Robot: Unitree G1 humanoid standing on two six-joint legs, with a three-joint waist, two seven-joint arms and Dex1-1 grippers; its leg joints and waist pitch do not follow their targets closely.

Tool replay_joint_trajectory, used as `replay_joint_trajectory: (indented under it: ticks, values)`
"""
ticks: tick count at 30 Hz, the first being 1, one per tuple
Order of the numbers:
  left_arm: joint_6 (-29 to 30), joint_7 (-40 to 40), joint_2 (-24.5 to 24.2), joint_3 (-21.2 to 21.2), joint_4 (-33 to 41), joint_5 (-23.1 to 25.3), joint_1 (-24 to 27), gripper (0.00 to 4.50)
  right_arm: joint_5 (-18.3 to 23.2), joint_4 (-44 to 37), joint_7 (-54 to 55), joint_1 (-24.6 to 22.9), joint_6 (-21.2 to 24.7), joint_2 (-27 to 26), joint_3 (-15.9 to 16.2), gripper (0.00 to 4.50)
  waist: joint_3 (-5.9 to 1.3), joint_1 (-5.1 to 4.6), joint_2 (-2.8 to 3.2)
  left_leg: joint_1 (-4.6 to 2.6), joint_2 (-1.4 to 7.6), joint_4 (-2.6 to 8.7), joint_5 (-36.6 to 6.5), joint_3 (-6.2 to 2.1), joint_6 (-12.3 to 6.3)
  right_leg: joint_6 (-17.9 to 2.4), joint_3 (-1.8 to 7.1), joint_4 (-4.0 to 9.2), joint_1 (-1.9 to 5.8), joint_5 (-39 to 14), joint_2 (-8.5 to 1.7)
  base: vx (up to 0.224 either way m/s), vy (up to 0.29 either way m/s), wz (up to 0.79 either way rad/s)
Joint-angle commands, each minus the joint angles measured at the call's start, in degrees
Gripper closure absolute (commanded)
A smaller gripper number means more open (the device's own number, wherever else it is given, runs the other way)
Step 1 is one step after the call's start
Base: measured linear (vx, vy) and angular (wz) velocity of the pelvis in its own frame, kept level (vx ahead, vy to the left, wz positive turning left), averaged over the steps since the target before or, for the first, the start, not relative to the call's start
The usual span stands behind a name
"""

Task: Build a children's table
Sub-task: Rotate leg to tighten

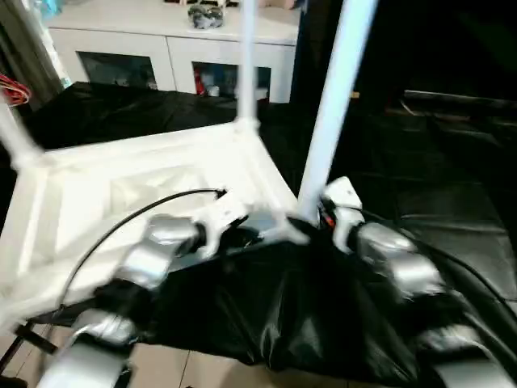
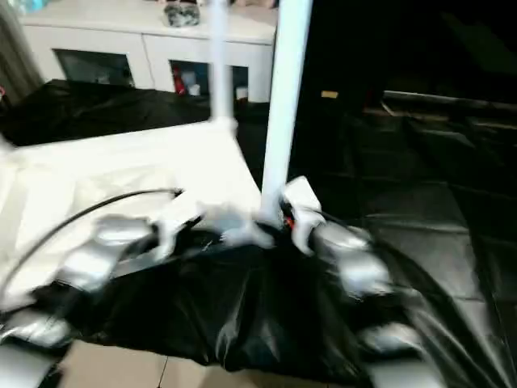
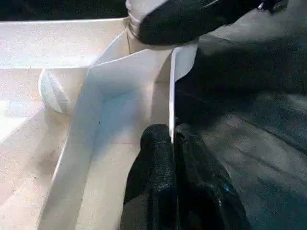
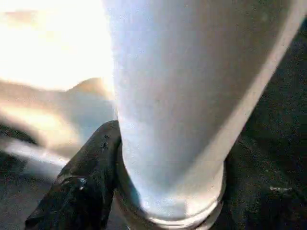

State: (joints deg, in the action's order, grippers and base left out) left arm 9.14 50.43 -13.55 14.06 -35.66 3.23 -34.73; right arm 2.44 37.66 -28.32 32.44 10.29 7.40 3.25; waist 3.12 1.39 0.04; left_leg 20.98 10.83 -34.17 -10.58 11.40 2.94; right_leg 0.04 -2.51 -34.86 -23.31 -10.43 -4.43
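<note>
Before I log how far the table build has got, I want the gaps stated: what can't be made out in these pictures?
- Near leg: top cut by the eye views' upper edge.
- Its seating in the corner socket: the leg itself blocks it in the right wrist view.
- Tabletop: left end past the frame edge; ribs blurred.
- Right gripper: its far finger is behind the leg.
- Cabinet contents: too small.

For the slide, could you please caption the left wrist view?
Left gripper pinching the upturned tabletop's rim, black sheet beside it.
</note>
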Motion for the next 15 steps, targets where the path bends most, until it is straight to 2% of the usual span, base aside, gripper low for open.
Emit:
replay_joint_trajectory:
  ticks: [1, 2, 4, 5, 8, 9, 10, 11, 15]
  values:
    - [-1.0, -4.6, 4.2, 0.5, -0.5, -0.3, -2.5, 4.50, -1.8, 3.4, 3.2, 0.1, -0.1, -4.3, 3.5, 1.82, -3.05, -0.30, -0.51, -1.34, 1.89, 4.35, -20.4, -1.73, 1.44, -7.3, 1.92, 6.48, 1.09, -31.5, -3.64, 0.000, 0.000, 0.00]
    - [-1.1, -5.4, 5.2, 0.8, -0.9, 0.1, -2.9, 4.50, -1.8, 4.0, 4.0, 0.7, -0.9, -5.6, 3.5, 1.82, -3.11, -0.19, -0.24, -1.30, 1.83, 4.33, -20.4, -1.72, 1.29, -7.2, 1.92, 6.48, 1.14, -31.1, -3.65, 0.000, 0.000, 0.00]
    - [-1.4, -5.8, 6.3, 1.1, -1.4, 0.4, -3.4, 4.50, -1.2, 3.8, 3.0, 1.0, -1.7, -7.2, 3.4, 1.82, -3.19, -0.12, -0.29, -1.09, 1.96, 4.52, -20.1, -1.70, 0.88, -7.6, 1.97, 6.31, 1.31, -28.6, -3.54, 0.000, 0.000, 0.00]
    - [-1.4, -5.7, 6.6, 1.2, -1.4, 0.4, -3.5, 4.50, -1.1, 3.4, 1.9, 0.9, -2.6, -7.5, 3.6, 1.26, -3.24, -0.04, -0.28, -1.05, 2.05, 4.54, -19.9, -1.64, 0.67, -8.2, 2.08, 6.13, 1.30, -26.8, -3.54, 0.000, 0.000, 0.00]
    - [-2.5, -4.5, 6.5, 1.3, -1.5, 0.0, -3.5, 4.50, 0.4, 1.9, -1.8, 0.6, -2.8, -7.4, 3.5, 1.12, -3.36, 0.10, -0.24, -0.80, 2.05, 4.58, -18.7, -1.48, 0.07, -9.6, 2.19, 5.70, 1.63, -22.9, -3.45, 0.000, 0.000, 0.00]
    - [-2.6, -3.8, 6.2, 1.3, -1.3, -0.1, -3.4, 4.50, 0.8, 1.8, -2.4, 0.6, -2.8, -6.9, 3.2, 0.91, -3.35, 0.14, -0.31, -0.79, 2.04, 4.54, -18.7, -1.41, -0.16, -10.0, 2.22, 5.65, 1.67, -22.3, -3.48, 0.000, 0.000, 0.00]
    - [-3.2, -2.8, 5.7, 1.3, -0.8, -0.3, -3.1, 4.50, 1.1, 1.7, -3.4, 0.7, -2.8, -6.2, 3.0, 0.91, -3.34, 0.19, -0.25, -0.75, 2.03, 4.54, -18.4, -1.38, -0.37, -10.2, 2.24, 5.62, 1.77, -21.9, -3.51, 0.000, 0.000, 0.00]
    - [-3.6, -2.2, 5.5, 1.2, -0.8, -0.3, -3.0, 4.50, 1.2, 1.9, -3.7, 0.8, -3.0, -5.9, 2.9, 0.66, -3.39, 0.21, -0.27, -0.70, 2.04, 4.51, -17.9, -1.34, -0.48, -10.5, 2.28, 5.54, 1.81, -21.3, -3.52, 0.000, 0.000, 0.00]
    - [-3.9, 4.1, 2.8, 1.0, 2.0, -2.4, -1.0, 4.50, 1.6, 0.9, -10.9, 0.7, -3.6, -0.6, 3.6, 0.56, -3.50, 0.35, -0.29, -0.56, 2.13, 4.39, -16.8, -1.28, -1.28, -11.5, 2.25, 5.23, 2.17, -18.9, -3.56, 0.000, 0.000, 0.00]
